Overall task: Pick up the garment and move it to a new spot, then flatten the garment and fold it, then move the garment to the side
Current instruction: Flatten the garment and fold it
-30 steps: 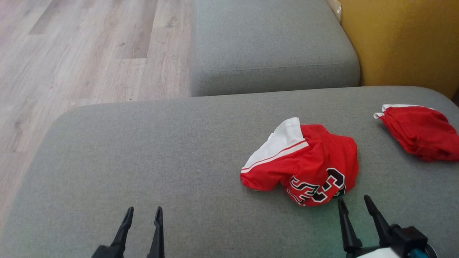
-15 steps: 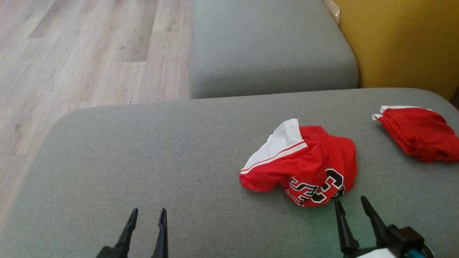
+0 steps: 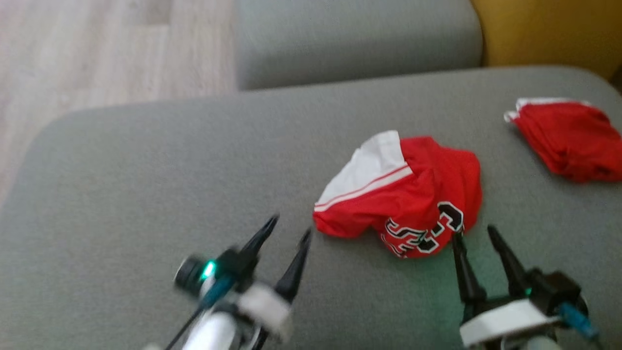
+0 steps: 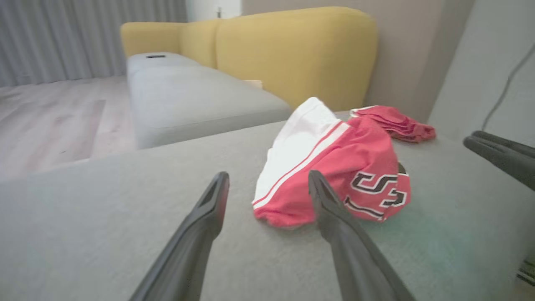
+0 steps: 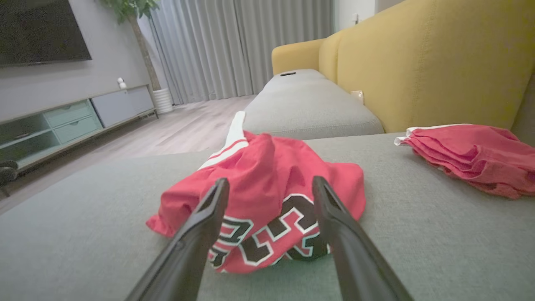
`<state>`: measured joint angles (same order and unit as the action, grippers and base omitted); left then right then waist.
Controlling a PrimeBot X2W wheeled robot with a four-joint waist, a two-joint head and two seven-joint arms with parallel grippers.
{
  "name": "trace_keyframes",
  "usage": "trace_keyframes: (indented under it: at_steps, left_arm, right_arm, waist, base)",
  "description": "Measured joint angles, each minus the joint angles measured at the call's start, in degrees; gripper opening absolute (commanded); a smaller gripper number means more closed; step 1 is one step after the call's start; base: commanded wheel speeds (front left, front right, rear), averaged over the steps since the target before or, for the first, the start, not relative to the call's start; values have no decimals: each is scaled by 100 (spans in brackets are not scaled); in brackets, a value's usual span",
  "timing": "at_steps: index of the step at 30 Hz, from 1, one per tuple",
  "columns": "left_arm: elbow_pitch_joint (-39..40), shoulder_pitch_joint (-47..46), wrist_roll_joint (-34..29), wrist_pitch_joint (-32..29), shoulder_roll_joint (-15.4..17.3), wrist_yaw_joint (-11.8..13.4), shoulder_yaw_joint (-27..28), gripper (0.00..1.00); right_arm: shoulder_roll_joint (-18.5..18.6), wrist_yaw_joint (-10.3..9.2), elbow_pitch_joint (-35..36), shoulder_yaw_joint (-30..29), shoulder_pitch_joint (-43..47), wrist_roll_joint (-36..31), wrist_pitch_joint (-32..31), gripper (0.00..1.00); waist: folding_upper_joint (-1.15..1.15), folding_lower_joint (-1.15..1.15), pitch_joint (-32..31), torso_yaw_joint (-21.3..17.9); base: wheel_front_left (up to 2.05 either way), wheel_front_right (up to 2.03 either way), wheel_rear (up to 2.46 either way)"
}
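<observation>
Living room, wood floor, grey curtains, low TV cabinet along the far wall. Yellow sofa back with grey seat cushions; one long cushion runs away from me, and a broad grey cushion in front carries everything.

Crumpled red sports garment lies right of centre on the broad cushion, bunched in a heap. Its white band with a red stripe is turned up on the left side. Black-and-white lettering shows on the near edge. Second red garment, folded flat with a white edge, lies well apart at the cushion's far right, near the yellow back.

Right gripper low over the cushion, fingers spread and empty. Tips are just beside the lettered edge; contact cannot be told. Left gripper, blurred, has its fingers parted and nothing between them. They are angled toward the heap's near left corner, just beside it.
</observation>
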<state>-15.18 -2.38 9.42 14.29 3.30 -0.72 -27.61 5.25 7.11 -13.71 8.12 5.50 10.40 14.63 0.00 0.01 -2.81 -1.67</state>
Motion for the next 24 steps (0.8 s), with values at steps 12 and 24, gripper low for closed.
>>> trace_keyframes:
  at_steps: [12,24]
  left_arm:
    - [-1847,-3509,1045,-877,-57,-153,-1951,100]
    - [-2459,-4272,2130,-1134,-56,-136,-3225,0]
  right_arm:
    - [125,0,249,244,-1182,547,0,100]
    - [146,0,272,267,-1344,576,0,100]
  waist:
    - [0,2,1380,-497]
    - [0,0,1810,-947]
  base:
    - [0,0,0]
    - [0,0,0]
